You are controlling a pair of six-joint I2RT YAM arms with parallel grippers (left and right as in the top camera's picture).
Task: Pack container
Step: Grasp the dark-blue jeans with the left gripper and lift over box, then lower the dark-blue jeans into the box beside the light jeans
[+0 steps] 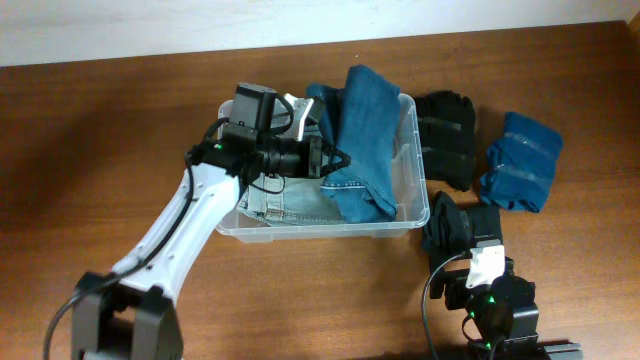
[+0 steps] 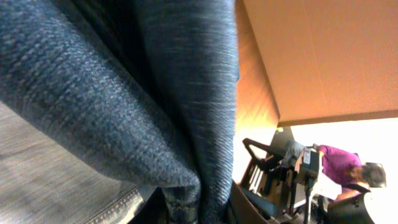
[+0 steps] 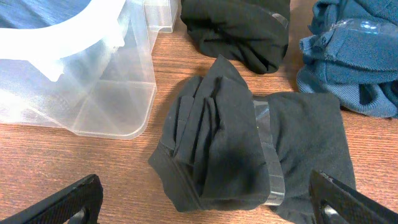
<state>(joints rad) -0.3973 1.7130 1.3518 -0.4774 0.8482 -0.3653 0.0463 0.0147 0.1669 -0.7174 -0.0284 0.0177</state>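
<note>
The clear plastic container stands at mid-table, and its corner shows in the right wrist view. Dark blue jeans lie in its right half over a lighter denim piece. My left gripper is above the container and shut on a fold of the blue jeans, which fill the left wrist view and hide its fingers. My right gripper is open and empty at the near edge of a black bundle banded with clear tape, just right of the container's front corner.
A pile of black garments lies against the container's right side. A folded blue garment lies further right and also shows in the right wrist view. Bare wood table lies to the left and front.
</note>
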